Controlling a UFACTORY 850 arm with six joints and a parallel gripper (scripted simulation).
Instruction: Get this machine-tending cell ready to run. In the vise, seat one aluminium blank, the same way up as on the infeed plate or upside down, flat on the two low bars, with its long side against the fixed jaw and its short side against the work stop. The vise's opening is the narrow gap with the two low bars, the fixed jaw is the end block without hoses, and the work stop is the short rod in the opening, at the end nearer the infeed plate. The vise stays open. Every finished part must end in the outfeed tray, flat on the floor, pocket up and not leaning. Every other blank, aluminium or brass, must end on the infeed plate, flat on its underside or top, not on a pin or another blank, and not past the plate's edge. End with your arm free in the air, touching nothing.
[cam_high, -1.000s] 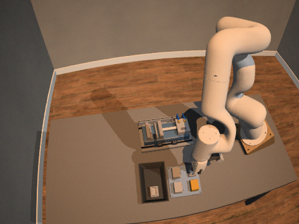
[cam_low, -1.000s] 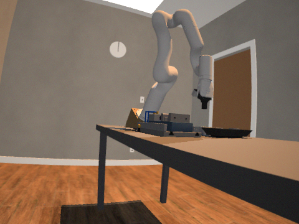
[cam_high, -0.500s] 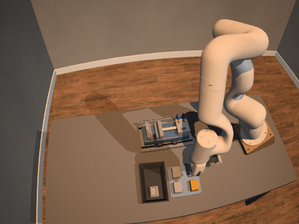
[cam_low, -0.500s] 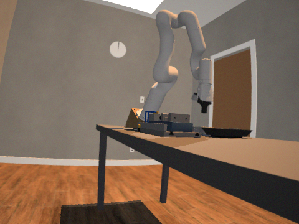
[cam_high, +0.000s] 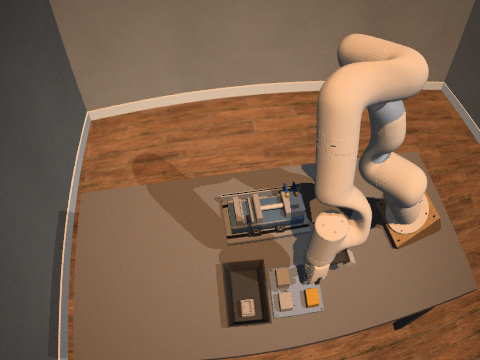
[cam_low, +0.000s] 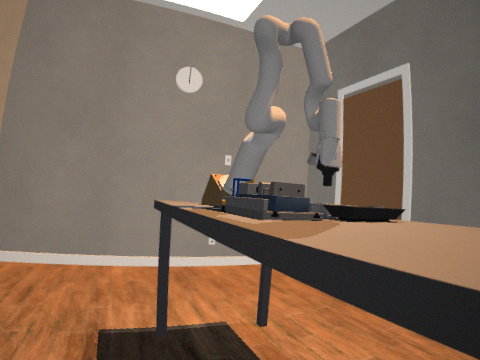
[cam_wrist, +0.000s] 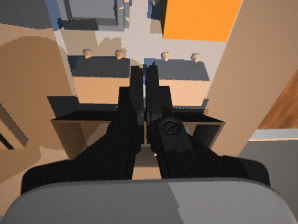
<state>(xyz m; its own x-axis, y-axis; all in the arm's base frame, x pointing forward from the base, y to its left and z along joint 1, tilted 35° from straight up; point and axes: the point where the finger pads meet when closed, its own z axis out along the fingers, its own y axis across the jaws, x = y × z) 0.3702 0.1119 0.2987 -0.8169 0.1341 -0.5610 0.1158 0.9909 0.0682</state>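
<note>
Hanging above the plate (cam_high: 320, 308) near the lower middle of the top view, the gripper (cam_high: 306, 274) has its fingers pressed together on nothing. Two pale blanks (cam_high: 283, 277) and an orange one (cam_high: 312, 297) lie flat there, likely awaiting pickup. A finished part (cam_high: 247, 307) rests in the tray (cam_high: 223, 292); the vise (cam_high: 263, 211) opening looks vacant.

In the wrist view the brass blank (cam_wrist: 200, 19) is cut off by the top edge at 1 o'clock, while in the top view the arm's wrist (cam_high: 327, 240) hides the infeed plate (cam_high: 320, 307) at its 1 o'clock corner.
</note>
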